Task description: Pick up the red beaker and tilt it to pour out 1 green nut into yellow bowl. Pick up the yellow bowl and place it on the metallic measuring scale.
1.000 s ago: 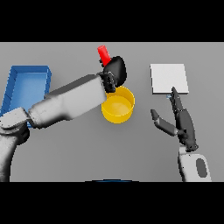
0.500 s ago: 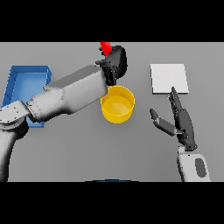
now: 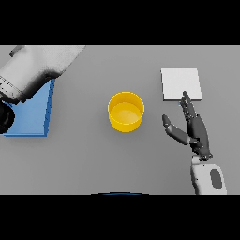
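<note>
Presently, in the head view, the yellow bowl [image 3: 125,111] stands upright at the middle of the grey worktop [image 3: 93,159], touching nothing. Its inside looks plain yellow; whether a green nut lies in it cannot be made out. The red beaker is not visible anywhere in this view.

Left of the bowl, the left arm [image 3: 35,70] fills the upper corner, over a blue tray [image 3: 35,117] that sits well apart from the bowl. The left hand itself is out of view, so its state cannot be reported.

Right of the bowl, the right hand [image 3: 194,129] hovers released, fingers straight and spread, holding nothing. Beyond it, right of the bowl and further from the robot, lies the metallic measuring scale [image 3: 181,83], a pale square plate; the fingertips overlap its near edge in this view.

Risks, as judged: with the pour unconfirmed, the bowl could be moved without its nut. A one-sided grasp on the thin rim could tip the bowl or slide it away. Set down off-centre, it could overhang the scale's edge.
</note>
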Controlling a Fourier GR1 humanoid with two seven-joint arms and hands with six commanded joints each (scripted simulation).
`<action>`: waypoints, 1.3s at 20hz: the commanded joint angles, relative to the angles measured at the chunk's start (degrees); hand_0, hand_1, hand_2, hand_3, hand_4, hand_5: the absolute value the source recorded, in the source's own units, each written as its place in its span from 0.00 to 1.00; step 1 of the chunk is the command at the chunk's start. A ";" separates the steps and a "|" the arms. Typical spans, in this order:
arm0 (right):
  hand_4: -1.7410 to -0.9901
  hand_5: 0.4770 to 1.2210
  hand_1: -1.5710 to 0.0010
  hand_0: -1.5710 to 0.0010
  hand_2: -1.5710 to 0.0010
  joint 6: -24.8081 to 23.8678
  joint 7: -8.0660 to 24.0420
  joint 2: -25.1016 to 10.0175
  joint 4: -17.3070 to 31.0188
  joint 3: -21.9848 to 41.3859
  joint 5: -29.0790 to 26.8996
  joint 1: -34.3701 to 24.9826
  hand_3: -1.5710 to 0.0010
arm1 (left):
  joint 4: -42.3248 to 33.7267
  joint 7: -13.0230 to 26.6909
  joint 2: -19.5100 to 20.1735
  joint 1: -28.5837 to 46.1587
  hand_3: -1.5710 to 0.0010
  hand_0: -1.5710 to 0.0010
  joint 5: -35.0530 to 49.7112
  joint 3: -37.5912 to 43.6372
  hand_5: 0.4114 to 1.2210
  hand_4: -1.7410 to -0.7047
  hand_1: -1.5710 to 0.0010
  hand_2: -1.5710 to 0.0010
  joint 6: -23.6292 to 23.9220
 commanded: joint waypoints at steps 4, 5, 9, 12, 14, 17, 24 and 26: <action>0.59 0.23 1.00 1.00 1.00 0.32 -0.16 -0.68 0.55 0.53 0.87 -0.69 1.00 | 10.48 3.24 5.38 -0.21 0.09 0.00 12.72 11.89 1.00 0.10 0.02 0.02 1.06; 0.58 0.23 1.00 1.00 1.00 0.73 -0.89 -1.12 0.76 0.47 0.76 -0.55 1.00 | 12.96 3.45 6.88 0.52 0.07 0.00 16.94 15.37 1.00 0.08 0.02 0.02 1.76; 0.58 0.24 1.00 1.00 1.00 0.14 -2.82 -1.10 1.72 1.10 2.22 -1.88 1.00 | 17.05 5.88 11.46 4.82 0.11 0.00 26.65 21.77 1.00 0.03 0.01 0.01 8.04; 0.60 0.23 1.00 1.00 1.00 0.78 -1.63 -1.43 1.70 0.86 1.45 -1.82 1.00 | 17.56 10.04 13.91 8.93 0.11 0.00 33.35 25.34 1.00 0.02 0.00 0.00 12.44; 0.62 0.23 1.00 1.00 1.00 0.80 -0.48 -0.86 1.34 1.02 0.99 -2.24 1.00 | 17.68 12.45 14.76 12.20 0.11 0.00 36.84 26.55 1.00 0.01 0.00 0.00 15.26; 0.62 0.24 1.00 1.00 1.00 1.15 -1.38 -0.79 0.87 1.33 0.83 -1.12 1.00 | 17.53 16.02 15.48 18.19 0.05 0.00 42.36 28.13 1.00 0.01 0.00 0.00 17.62; 0.58 0.29 1.00 1.00 1.00 0.95 -2.15 -1.52 2.71 1.21 1.85 -1.65 1.00 | 10.67 21.15 16.99 33.53 0.05 0.00 55.00 31.55 1.00 0.00 0.00 0.00 24.77; 0.58 0.31 1.00 1.00 1.00 1.15 -2.38 -1.86 2.67 0.81 1.39 -1.43 1.00 | 6.25 23.12 18.26 37.53 0.03 0.00 56.94 31.10 1.00 0.00 0.00 0.00 26.91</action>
